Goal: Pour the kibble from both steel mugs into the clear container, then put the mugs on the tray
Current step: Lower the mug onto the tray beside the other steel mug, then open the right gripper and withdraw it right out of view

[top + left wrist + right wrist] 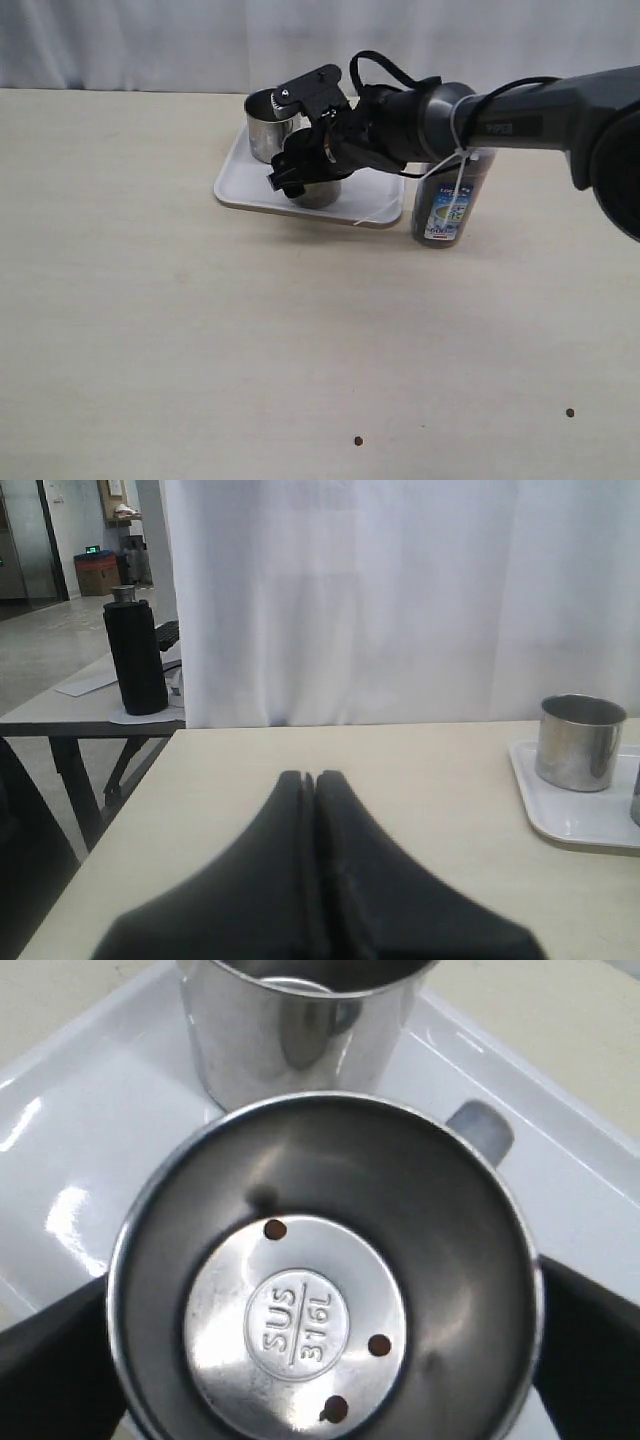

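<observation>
The pale tabletop (200, 330) is mostly bare. The right arm (540, 115) reaches in from the right edge and across to the tray (235, 182), which lies toward the far edge. Just off the tray's right end stands the clear container (445, 205), dark inside with what I take to be kibble.

One steel mug (268, 125) sits upright at the tray's far left corner. The second mug (420, 1220) is beside it, near the tray's front edge, and from here it looks set down. The right gripper (320, 1350) straddles it with a finger close against each side of the wall. The jaws are partly open, but I can't tell whether they are pressing or have just let go. The left gripper (313, 780) hangs over the table's left side, pinched closed on nothing.

As I read it, the step in hand is letting go of this mug:
- The base should be flat on the tray before the jaws part fully.
- The gripper should then rise straight up clear of the rim before drawing back (the neighbouring mug is very close).

Three pellets (275, 1228) lie in the mug's bottom, and two strays (357, 440) sit near the tabletop's front edge, so the pour looks slightly short.
</observation>
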`<state>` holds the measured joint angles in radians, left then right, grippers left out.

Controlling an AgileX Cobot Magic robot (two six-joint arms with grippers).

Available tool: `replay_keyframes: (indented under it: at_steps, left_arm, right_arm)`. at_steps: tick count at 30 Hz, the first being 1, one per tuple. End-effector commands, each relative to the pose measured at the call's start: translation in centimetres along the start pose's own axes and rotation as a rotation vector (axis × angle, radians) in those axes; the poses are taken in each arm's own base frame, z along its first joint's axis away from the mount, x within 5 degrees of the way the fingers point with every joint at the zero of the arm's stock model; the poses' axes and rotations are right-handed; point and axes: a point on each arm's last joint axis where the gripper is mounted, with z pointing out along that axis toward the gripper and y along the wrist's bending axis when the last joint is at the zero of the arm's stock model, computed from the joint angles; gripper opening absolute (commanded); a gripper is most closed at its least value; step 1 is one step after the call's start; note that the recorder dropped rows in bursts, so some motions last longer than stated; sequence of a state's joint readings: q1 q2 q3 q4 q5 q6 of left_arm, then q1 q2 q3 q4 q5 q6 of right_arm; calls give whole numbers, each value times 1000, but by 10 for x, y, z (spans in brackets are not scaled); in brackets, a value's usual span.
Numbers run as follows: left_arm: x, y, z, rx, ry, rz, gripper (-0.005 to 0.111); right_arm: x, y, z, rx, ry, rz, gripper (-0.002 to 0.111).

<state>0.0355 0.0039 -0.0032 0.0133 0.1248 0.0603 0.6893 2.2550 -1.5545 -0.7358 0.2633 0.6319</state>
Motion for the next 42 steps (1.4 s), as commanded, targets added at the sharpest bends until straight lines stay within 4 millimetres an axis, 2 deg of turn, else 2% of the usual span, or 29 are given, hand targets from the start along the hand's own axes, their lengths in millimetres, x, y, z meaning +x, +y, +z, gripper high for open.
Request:
replay_keyframes:
  at_steps: [1,4,5,6,8,10,11,15,18,23,27,35,38,42]
  left_arm:
    - [1,0,0,4,-4,-4,0]
    - [1,0,0,4,-4,-4,0]
    - [1,0,0,4,-4,-4,0]
    - [1,0,0,4,-4,-4,0]
    - [1,0,0,4,-4,-4,0]
    - [1,0,0,4,-4,-4,0]
    - [1,0,0,4,-4,-4,0]
    - [1,0,0,4,-4,-4,0]
    - [1,0,0,4,-4,-4,0]
    - [1,0,0,4,-5,-4,0]
    - [1,0,0,4,-5,-4,0]
    - [1,0,0,4,-5,-4,0]
    - [1,0,0,4,-5,-4,0]
    - [1,0,0,4,-5,-4,0]
  right_arm:
    - [-27,-7,-33,21,-66,22,87]
    - [-46,-13,-73,81,-71,31,86]
    - [-52,-12,-88,101,-70,29,81]
    - [-58,-10,-106,120,-70,21,68]
    - [-61,-1,-136,125,-73,-10,31]
    - [-56,5,-156,109,-85,-31,10]
    - [-53,8,-163,103,-92,-45,4]
    - [-25,6,-199,68,-133,-47,5]
    - [7,2,-227,11,-164,-19,5]
    - [74,0,-269,-118,-238,24,5]
    - [112,-8,-302,-162,-321,84,5]
    - [192,-24,-333,-139,-376,241,5]
    - [212,-27,-341,-155,-442,281,5]
    - [228,-28,-349,-192,-518,353,5]
